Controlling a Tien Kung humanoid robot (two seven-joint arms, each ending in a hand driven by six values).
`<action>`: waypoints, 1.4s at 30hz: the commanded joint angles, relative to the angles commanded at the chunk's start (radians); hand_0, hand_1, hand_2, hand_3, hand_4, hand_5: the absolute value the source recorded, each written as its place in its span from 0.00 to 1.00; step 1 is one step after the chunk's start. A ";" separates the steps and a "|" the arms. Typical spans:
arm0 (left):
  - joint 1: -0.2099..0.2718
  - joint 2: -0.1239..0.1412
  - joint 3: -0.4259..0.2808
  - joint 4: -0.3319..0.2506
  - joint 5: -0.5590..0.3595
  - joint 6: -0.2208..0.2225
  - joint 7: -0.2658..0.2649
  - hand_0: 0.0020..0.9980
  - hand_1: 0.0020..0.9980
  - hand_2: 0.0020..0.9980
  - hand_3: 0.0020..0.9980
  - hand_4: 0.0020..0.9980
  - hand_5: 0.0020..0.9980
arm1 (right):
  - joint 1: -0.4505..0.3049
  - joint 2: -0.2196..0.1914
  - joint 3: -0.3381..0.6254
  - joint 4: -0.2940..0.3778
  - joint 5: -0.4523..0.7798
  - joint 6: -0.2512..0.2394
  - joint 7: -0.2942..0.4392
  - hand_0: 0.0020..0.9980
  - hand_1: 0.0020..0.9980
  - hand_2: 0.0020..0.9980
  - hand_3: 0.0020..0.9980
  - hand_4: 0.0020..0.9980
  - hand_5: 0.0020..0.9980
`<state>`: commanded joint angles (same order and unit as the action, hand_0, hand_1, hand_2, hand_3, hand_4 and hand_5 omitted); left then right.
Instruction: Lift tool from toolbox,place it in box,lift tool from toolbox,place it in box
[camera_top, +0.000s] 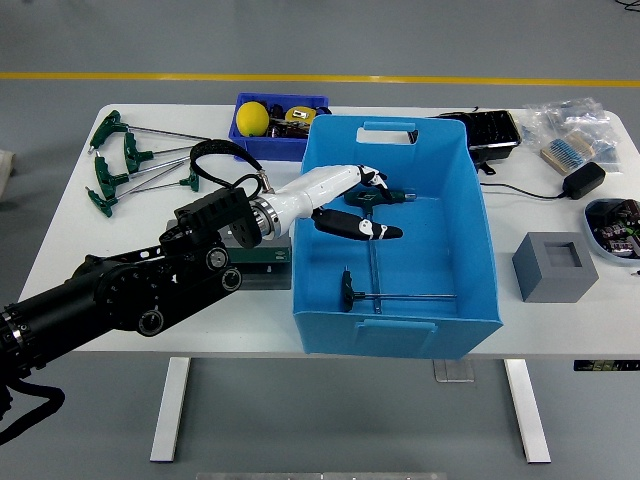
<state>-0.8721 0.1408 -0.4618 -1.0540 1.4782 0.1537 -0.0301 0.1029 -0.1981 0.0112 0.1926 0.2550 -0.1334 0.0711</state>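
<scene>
My left hand (382, 212) reaches over the left wall of the blue box (478, 210) and hangs inside it, fingers spread and holding nothing. A T-handle wrench (400, 295) lies flat on the box floor by the front wall, its dark handle to the left and its shaft pointing right. A second T-handle tool (377, 268) lies under the hand, shaft running toward the front wall. The dark toolbox (262, 257) stands against the box's left side, partly hidden by my forearm.
Several green T-handle wrenches (125, 165) lie at the table's far left. A small blue bin (268, 140) holding a yellow ball sits behind the box. A grey block (555, 266), a power adaptor (583, 180), a black tray (495, 130) and bagged parts (570, 125) stand on the right.
</scene>
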 joint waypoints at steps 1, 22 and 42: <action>0.005 0.003 -0.019 -0.009 -0.002 0.021 -0.013 0.96 0.98 1.00 0.85 0.99 0.76 | 0.000 0.000 -0.001 0.000 0.003 0.000 0.001 0.73 0.72 0.75 0.68 0.95 0.79; 0.359 0.158 -0.662 -0.253 0.110 0.030 0.175 0.66 0.67 0.71 0.66 0.97 0.75 | -0.017 0.007 0.037 -0.001 0.001 -0.006 0.013 0.73 0.71 0.75 0.68 0.95 0.79; 0.579 0.088 -0.808 -0.087 -0.157 -0.005 0.024 0.71 0.72 0.74 0.65 0.96 0.76 | -0.026 0.012 0.014 -0.002 0.013 -0.009 0.014 0.73 0.71 0.75 0.68 0.95 0.79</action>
<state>-0.2934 0.2286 -1.2697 -1.1412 1.3216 0.1487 -0.0058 0.0768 -0.1860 0.0256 0.1910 0.2677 -0.1419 0.0851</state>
